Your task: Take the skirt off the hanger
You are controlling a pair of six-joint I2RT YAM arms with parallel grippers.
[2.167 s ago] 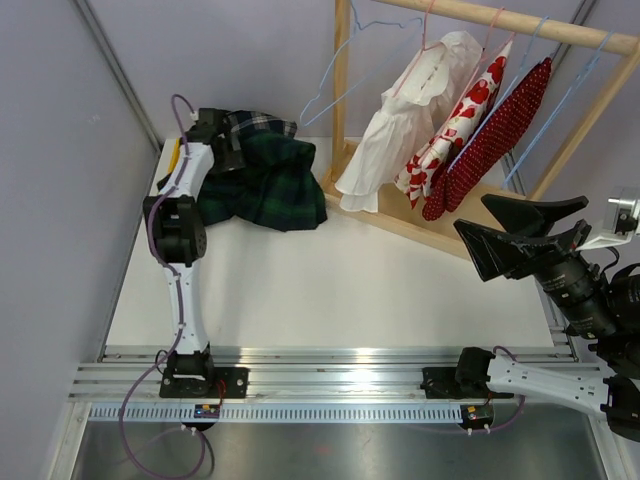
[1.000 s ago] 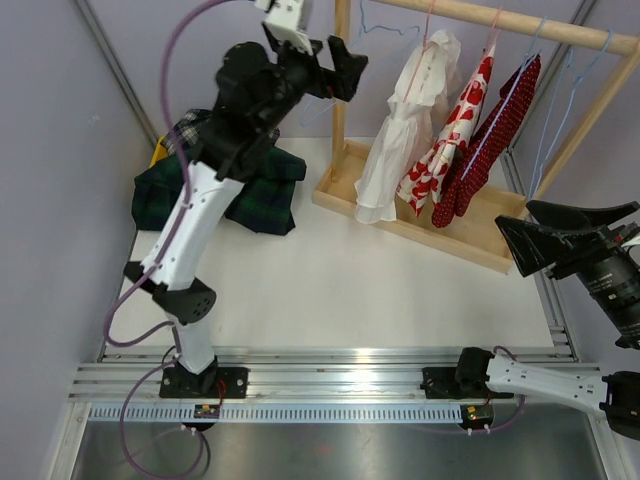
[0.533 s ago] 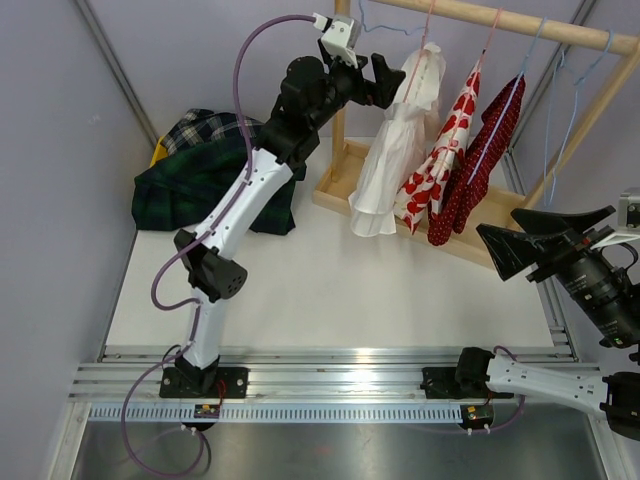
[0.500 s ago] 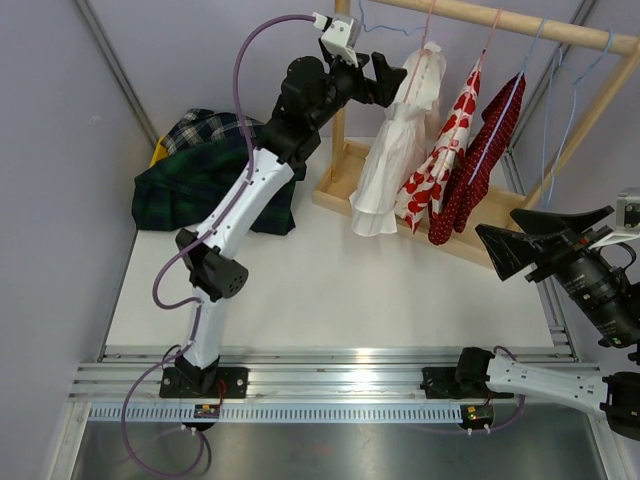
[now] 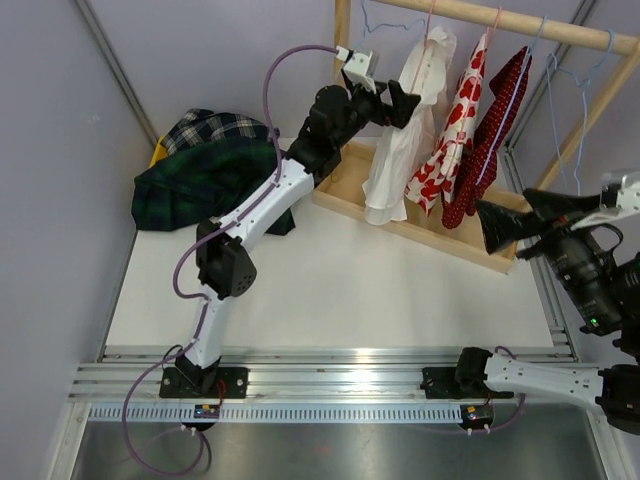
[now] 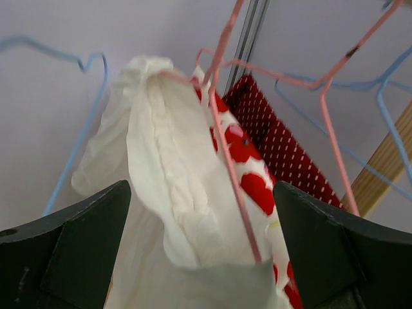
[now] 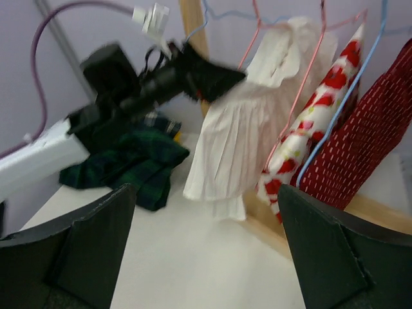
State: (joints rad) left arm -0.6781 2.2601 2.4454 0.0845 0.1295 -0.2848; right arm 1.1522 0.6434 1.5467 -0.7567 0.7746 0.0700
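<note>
Left gripper (image 5: 404,102) is up at the rack, jaws wide open, holding nothing. Its wrist view shows a finger on either side of the white skirt (image 6: 161,174), whose waistband is bunched over the pink hanger (image 6: 222,109). No contact with the cloth that I can tell. The skirt hangs at the left end of the wooden rail (image 5: 500,18), just beside the red floral garment (image 5: 452,130). Right gripper (image 5: 512,212) sits high at the right, also wide open and empty, well apart from the rack.

Risks:
- **Wire caught:** the jaws close on the hanger wire along with the waistband, so the pull drags hanger and skirt off the rail together.
- **Shallow grip:** too little of the bunched waistband is held and the cloth slips out.
- **Sideways pull:** the waistband snags on the hanger end, and the hanger swings into the floral garment and maybe knocks it down.
- **Nothing steadying the hanger:** it is free to swing, and the right arm is too far away to help.
- **Blue hanger:** the empty blue hanger (image 6: 74,129) is just left of the skirt, and a finger could hook it.
</note>
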